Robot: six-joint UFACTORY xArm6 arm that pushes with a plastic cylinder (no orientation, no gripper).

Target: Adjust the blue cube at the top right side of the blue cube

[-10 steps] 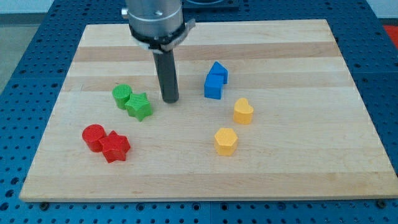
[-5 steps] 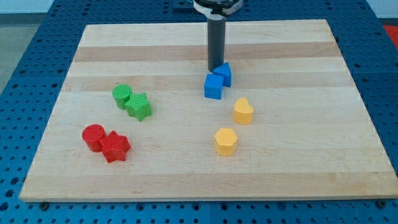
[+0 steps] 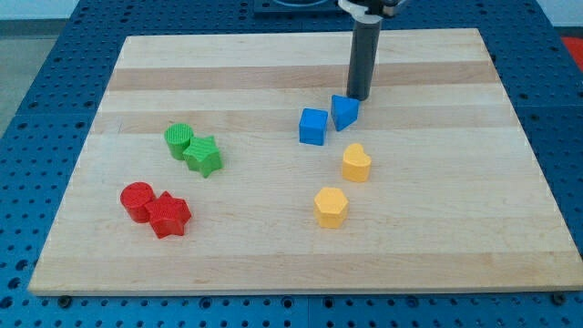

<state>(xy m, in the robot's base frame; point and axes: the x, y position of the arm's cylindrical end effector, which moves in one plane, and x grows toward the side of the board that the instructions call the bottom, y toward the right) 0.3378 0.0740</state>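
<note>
Standing upright near the view's top, the dark rod comes down to the board with my tip just above and slightly to the view's right of a small blue block; whether they touch cannot be told. The rod is a plain pusher with no jaws to part or close. That small blue block looks wedge-like or turned, one corner pointing toward the view's bottom, so its exact shape is unclear. Just to its left and a little lower sits the blue cube, squarely set with its faces roughly parallel to the board's edges; a narrow gap seems to separate the two.

Below them lie a yellow heart-like block and a yellow hexagonal block, apart from each other. At the view's left, a green cylinder touches a green star; lower still, a red cylinder touches a red block of unclear shape.

All rest on a light wooden board laid over a blue perforated table.
</note>
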